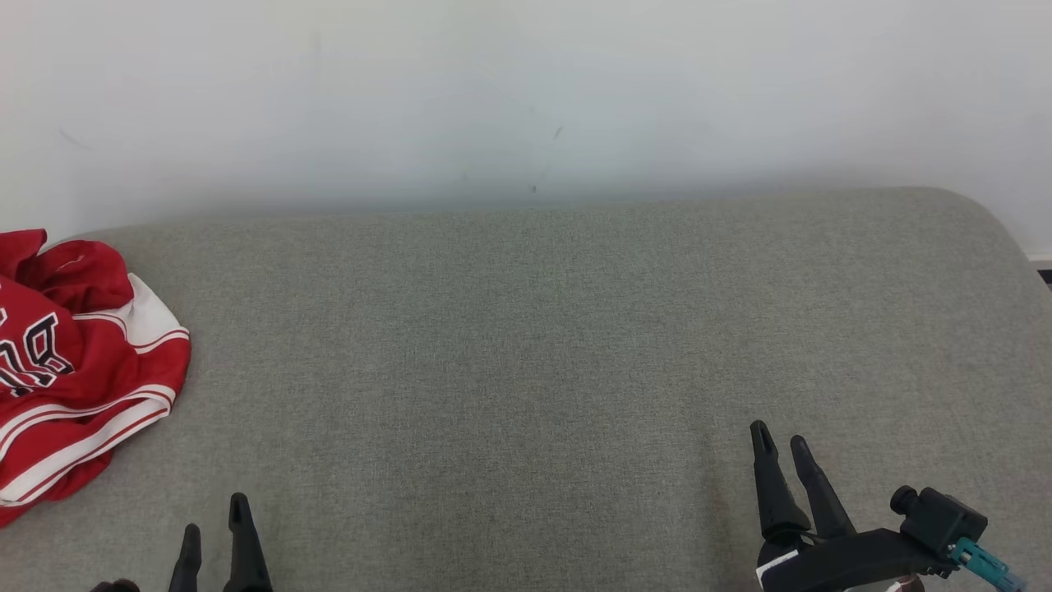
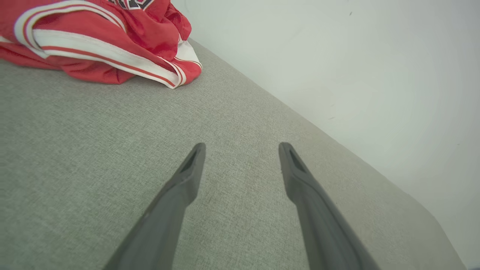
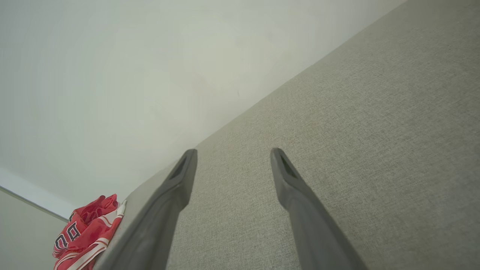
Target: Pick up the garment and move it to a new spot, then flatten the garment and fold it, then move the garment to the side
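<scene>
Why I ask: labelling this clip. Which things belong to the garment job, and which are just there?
Job: red garment, crumpled at the left; left gripper, open; right gripper, open.
Just there: grey fabric surface; white wall.

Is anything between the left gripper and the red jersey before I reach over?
Nothing visible: just grey cushion lies between the open left gripper and the crumpled red jersey off to its left.
</scene>
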Controlling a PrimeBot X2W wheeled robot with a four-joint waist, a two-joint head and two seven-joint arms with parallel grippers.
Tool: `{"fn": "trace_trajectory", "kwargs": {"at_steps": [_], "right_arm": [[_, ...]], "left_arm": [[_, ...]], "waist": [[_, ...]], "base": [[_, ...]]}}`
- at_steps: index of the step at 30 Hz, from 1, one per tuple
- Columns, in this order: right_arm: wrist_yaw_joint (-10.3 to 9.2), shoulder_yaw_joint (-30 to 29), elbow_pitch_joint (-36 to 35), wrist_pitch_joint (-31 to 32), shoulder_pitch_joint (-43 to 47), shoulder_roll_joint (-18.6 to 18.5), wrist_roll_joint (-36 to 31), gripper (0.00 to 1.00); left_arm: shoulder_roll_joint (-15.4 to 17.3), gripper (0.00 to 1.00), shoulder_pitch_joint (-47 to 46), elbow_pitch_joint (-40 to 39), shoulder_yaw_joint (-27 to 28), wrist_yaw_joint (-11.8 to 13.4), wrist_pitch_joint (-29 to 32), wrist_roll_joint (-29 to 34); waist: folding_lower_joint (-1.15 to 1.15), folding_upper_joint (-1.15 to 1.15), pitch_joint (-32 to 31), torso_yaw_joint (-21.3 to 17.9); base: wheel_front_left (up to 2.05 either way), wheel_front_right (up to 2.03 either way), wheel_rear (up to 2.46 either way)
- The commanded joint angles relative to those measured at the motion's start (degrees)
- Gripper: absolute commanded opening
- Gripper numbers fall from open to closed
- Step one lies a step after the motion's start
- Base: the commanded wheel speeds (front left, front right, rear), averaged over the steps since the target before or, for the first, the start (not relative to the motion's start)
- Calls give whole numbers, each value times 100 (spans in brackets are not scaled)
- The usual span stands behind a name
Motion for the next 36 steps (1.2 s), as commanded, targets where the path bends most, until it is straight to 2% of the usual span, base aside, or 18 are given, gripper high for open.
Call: {"fn": "trace_trajectory", "kwargs": {"at_steps": [1,11,36], "right_arm": [[-6,51,-90,-78,-17,-8,-296,100],[-6,137,-113,-227,38,-9,-905,100],[-9,204,-129,-573,165,-9,-2352,100]], "left_arm": [[43,100,47,-104,-11,50,-79,309],[95,100,167,-198,-113,83,-226,933],[149,100,430,-363,-261,-171,-572,2289]], "waist": [[-1,0,-6,2],[-1,0,-39,-1],[-1,0,-32,-22]], "base": [[0,0,0],[0,0,0],[0,0,0]]}}
